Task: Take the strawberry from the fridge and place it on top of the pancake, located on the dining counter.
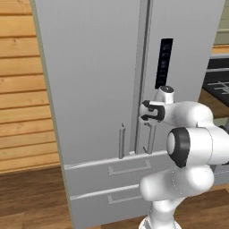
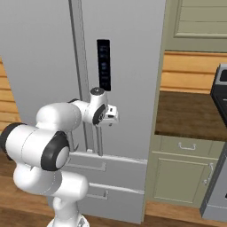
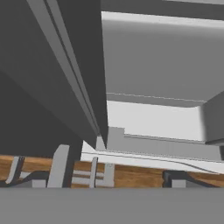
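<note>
Left base view: my gripper [image 1: 151, 130] reaches the fridge [image 1: 89, 89] door handles, fingers apart, holding nothing. Hand view adds wood floor [image 3: 131, 175] at 6 o'clock.

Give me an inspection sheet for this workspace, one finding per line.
Surface: wooden floor under the fridge.
Job's things: fridge, both doors shut; two lower drawers shut; strawberry nothing seen.
Clutter: nothing seen.
Grippers: gripper at the door handles where the doors meet, pointing down; jaws open, holding nothing.
Cables: nothing seen.
Surroundings: wood-plank wall on the left, olive-green cabinet with a dark counter on the right, black panel on the right fridge door.
</note>
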